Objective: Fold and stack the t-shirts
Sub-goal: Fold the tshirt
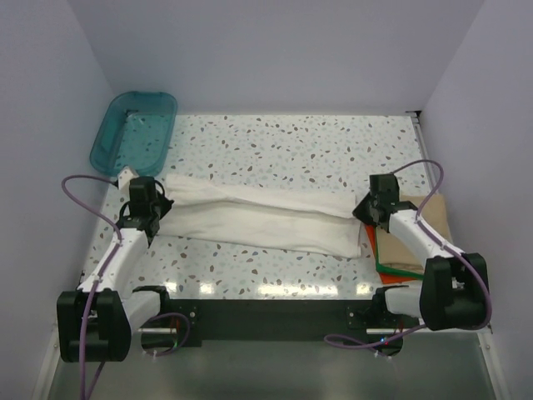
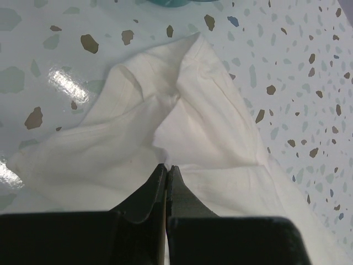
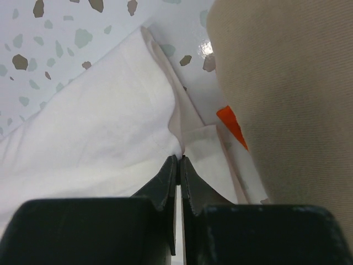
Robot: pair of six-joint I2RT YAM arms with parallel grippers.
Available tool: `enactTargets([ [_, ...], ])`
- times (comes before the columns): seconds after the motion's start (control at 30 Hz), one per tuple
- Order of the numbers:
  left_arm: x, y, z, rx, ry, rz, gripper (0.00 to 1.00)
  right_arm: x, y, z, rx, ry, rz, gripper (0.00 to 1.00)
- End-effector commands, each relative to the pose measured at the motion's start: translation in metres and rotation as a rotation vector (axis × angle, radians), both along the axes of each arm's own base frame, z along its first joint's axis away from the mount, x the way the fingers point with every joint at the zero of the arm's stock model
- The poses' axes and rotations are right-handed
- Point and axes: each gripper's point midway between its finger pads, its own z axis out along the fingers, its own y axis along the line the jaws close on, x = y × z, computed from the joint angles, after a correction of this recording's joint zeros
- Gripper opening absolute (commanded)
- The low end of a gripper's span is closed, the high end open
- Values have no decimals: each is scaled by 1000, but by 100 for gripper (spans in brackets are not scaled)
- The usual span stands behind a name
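Shirt: the off-white shirt (image 1: pixel 266 218) lies in a long band across the tabletop (image 1: pixel 291 142), strung between both hands.
Left hand (image 2: pixel 166 170): pressed together, seemingly pinching one end, with the tips in view against the cloth.
Right hand (image 3: pixel 180 161): nipped tight on the other end, just beside the tan shirt (image 3: pixel 287 99).
Tip: lay both ends down and let go.
Writing: none readable.

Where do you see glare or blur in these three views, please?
Top external: glare streaks on the table along its near edge. Left wrist: bright reflections on the table beside the off-white t-shirt. Right wrist: one glint beside the tan t-shirt.
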Motion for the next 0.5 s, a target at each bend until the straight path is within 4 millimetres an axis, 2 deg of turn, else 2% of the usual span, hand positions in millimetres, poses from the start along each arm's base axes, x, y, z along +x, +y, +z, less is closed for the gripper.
enactTargets([
  [0.0,4,10,20,34,-43,32,0,1,-10,12,-24,-26,-3,0],
  [0.27,-10,9,0,8,-7,56,0,-10,-1,0,17,-15,29,0],
  [0.3,-11,8,-2,2,-5,56,0,-14,-1,-3,21,-8,31,4],
  [0.33,-11,5,-2,-9,-9,46,13,-14,0,-2,22,-16,35,10],
  [0.37,-12,4,-4,-13,-9,41,23,-15,1,0,29,-23,42,22],
  [0.43,-11,2,5,-19,-39,28,43,-15,3,8,24,-43,76,37],
  [0.47,-9,2,12,-18,-59,24,47,-9,3,21,9,-83,103,51],
])
